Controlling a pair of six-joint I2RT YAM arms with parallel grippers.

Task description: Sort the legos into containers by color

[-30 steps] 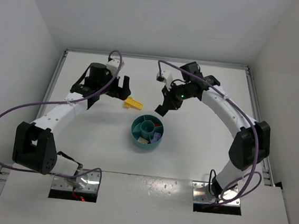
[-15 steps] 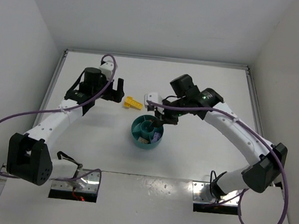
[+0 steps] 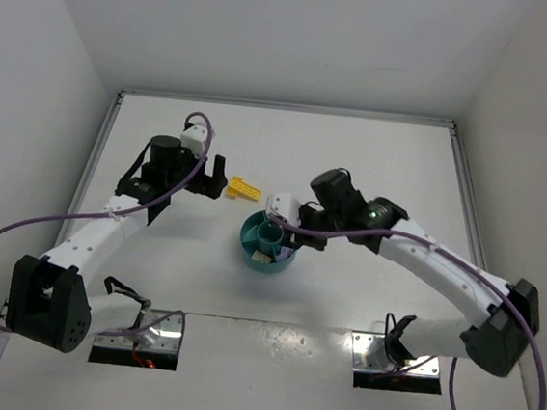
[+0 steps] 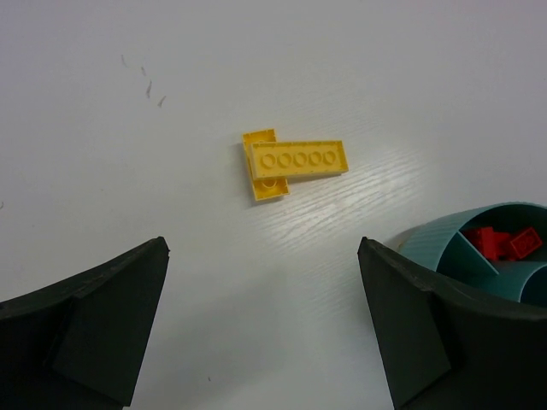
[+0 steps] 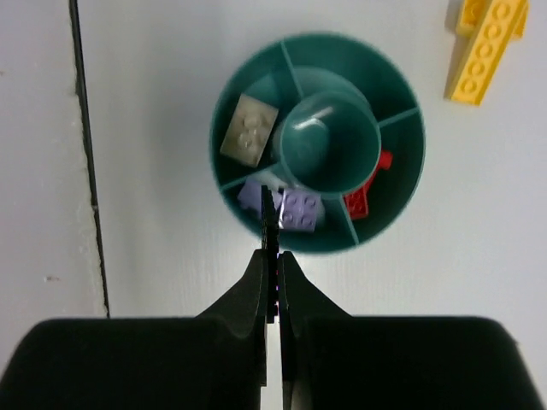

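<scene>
The teal dish [image 3: 247,251] sits mid-table. In the right wrist view its sections [image 5: 316,249] hold a beige lego [image 5: 249,130], two purple legos [image 5: 301,210] and red legos [image 5: 363,198]. My right gripper [image 5: 275,256] is shut on a thin black lego [image 5: 271,213] seen edge-on. It hangs over the dish's right rim by the purple section, and shows in the top view [image 3: 298,235]. Two yellow legos [image 4: 295,161] lie overlapping on the table behind the dish [image 4: 432,243]. My left gripper [image 4: 263,282] is open and empty above bare table just short of them.
A dark seam [image 5: 85,154] runs across the table on the near side of the dish. White walls enclose the table on three sides. The red legos also show in the left wrist view [image 4: 500,243].
My right arm has swung from behind the dish to over its right rim with the black lego. My left gripper has drawn back slightly to the left of the yellow legos.
</scene>
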